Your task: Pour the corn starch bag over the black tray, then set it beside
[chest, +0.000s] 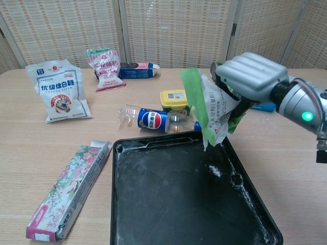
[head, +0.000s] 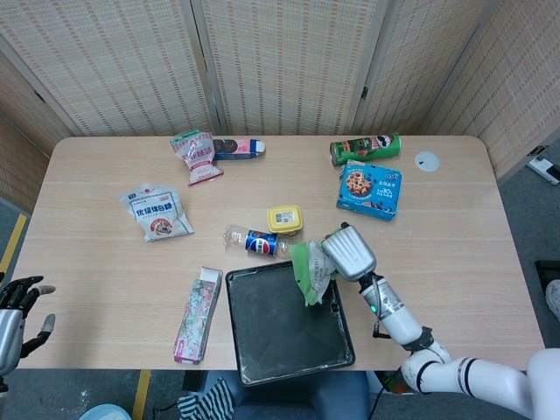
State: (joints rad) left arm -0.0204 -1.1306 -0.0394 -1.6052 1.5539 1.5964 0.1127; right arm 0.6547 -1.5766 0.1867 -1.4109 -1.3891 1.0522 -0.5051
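Observation:
My right hand (chest: 250, 76) (head: 348, 251) grips the corn starch bag (chest: 208, 108) (head: 310, 271), a green-and-clear pouch. It hangs over the far right corner of the black tray (chest: 153, 214) (head: 262, 337), with its lower end pointing down. A small patch of white powder (chest: 215, 170) lies on the tray floor below the bag. My left hand (head: 17, 308) stays off the table's left edge with fingers spread, holding nothing.
A Pepsi bottle (chest: 148, 118) and a yellow tub (chest: 173, 98) lie just behind the tray. A flowered box (chest: 69, 189) lies to the tray's left. White sugar bag (chest: 57, 91), pink snack bag (chest: 106, 67), Pringles can (head: 364, 148) and blue cookie box (head: 369, 189) sit farther back.

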